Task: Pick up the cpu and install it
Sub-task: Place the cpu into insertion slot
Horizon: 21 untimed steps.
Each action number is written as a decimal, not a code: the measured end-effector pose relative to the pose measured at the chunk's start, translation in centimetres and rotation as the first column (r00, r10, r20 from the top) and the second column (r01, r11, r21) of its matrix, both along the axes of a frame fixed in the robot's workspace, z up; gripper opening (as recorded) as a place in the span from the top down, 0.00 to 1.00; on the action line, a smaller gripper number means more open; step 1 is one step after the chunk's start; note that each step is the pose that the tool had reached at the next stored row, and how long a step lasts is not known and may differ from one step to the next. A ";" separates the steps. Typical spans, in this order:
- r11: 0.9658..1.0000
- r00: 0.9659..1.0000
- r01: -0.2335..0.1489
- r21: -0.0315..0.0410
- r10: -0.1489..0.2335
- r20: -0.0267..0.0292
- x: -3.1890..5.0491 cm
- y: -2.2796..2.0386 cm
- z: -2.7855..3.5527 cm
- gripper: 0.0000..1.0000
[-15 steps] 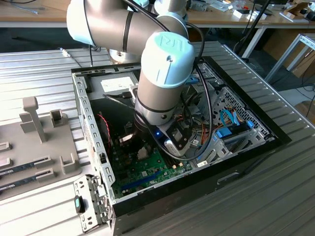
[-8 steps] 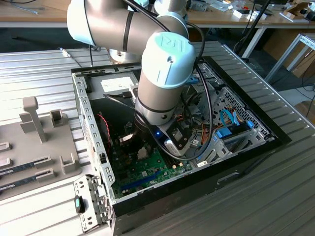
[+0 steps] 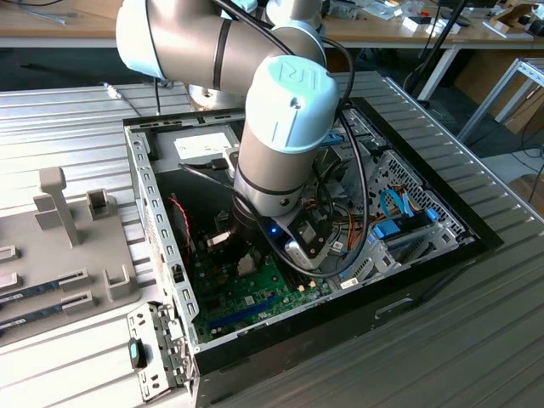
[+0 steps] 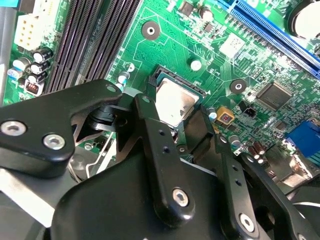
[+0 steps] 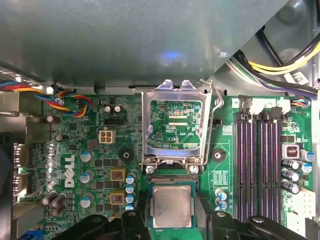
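The cpu (image 5: 172,206), a small square chip with a silvery top and a green edge, lies level at the open socket on the green motherboard (image 5: 100,165). It also appears in the second wrist view, cpu (image 4: 172,100), inside the socket's black frame. My gripper (image 5: 172,222) reaches down over it, with black linkage on both sides of the chip, and the gripper (image 4: 176,122) hides the chip's near edge. It grips the chip. The socket's metal load plate (image 5: 175,125) stands flipped open.
The arm (image 3: 280,127) reaches into an open computer case (image 3: 161,221) on a ribbed metal table. Memory slots (image 5: 260,160), a blue expansion slot (image 4: 280,35), coloured cable bundles (image 5: 65,100) and capacitors surround the socket. A grey fixture tray (image 3: 68,246) sits at the exterior view's left.
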<state>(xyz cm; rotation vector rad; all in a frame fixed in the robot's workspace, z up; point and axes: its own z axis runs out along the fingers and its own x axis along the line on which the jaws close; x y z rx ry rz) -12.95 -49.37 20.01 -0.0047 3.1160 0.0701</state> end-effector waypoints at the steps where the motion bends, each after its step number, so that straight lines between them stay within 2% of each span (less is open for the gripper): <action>1: 1.000 1.000 0.000 0.000 0.000 0.000 0.03 0.00 -0.01 0.53; 4: 1.000 1.000 0.002 0.004 -0.002 0.000 0.10 -0.14 -0.07 0.53; 17: 1.000 1.000 0.002 0.006 -0.002 0.001 0.28 -0.20 -0.33 0.52; 19: 1.000 1.000 0.002 0.005 -0.002 0.000 0.27 -0.21 -0.33 0.39; 21: 1.000 1.000 0.002 0.005 -0.002 0.000 0.25 -0.21 -0.30 0.39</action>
